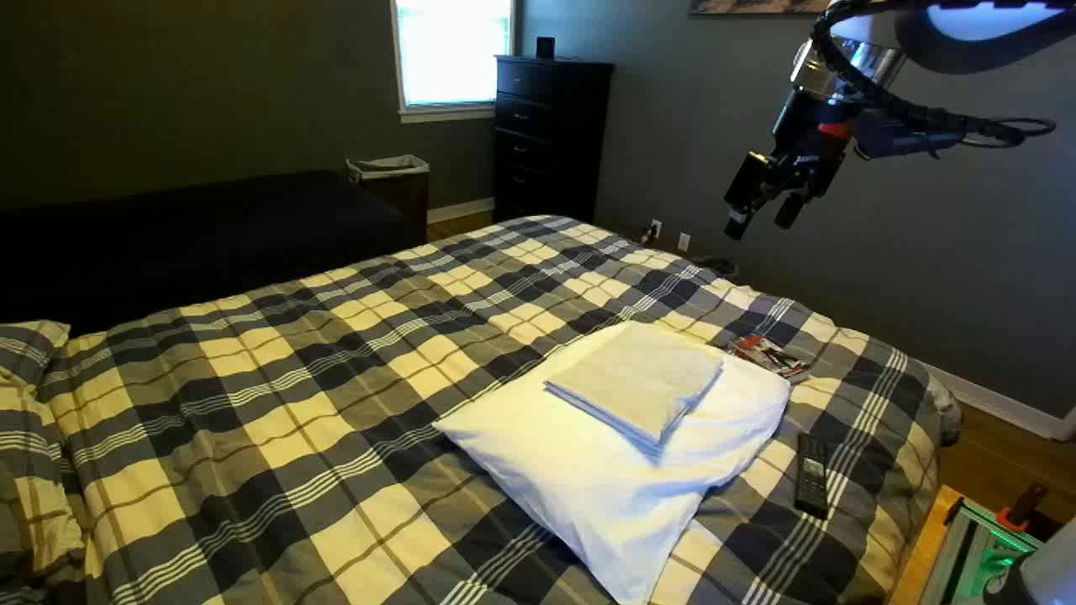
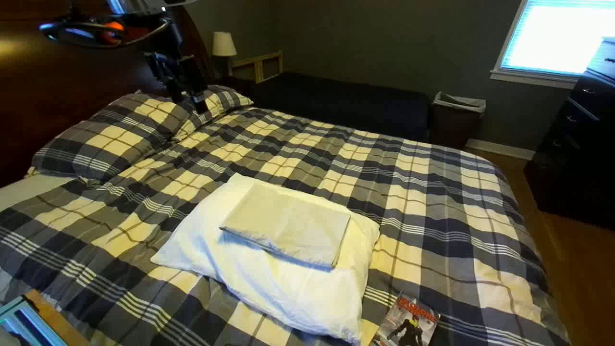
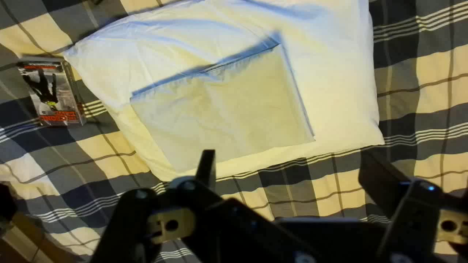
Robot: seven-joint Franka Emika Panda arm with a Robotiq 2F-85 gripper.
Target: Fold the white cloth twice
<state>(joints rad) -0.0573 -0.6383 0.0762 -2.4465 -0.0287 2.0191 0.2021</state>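
The white cloth, pale grey, lies flat as a layered rectangle on the big white pillow. It shows in both exterior views [image 1: 635, 378] [image 2: 288, 223] and in the wrist view [image 3: 223, 109]. Stacked edges show along one long side. The puffy white pillow [image 1: 588, 491] [image 2: 202, 240] [image 3: 340, 95] lies under it on the plaid bedspread. My gripper [image 1: 762, 217] [image 2: 188, 98] hangs in the air well above the bed, apart from the cloth. In the wrist view the gripper [image 3: 287, 160] has its two fingers wide apart with nothing between them.
A case with a printed cover [image 1: 769, 355] [image 2: 408, 322] [image 3: 51, 91] lies on the plaid bedspread [image 1: 252, 403] beside the pillow. A black remote [image 1: 812, 475] lies near the bed's edge. Plaid pillows [image 2: 115, 129] rest at the headboard [image 2: 29, 96].
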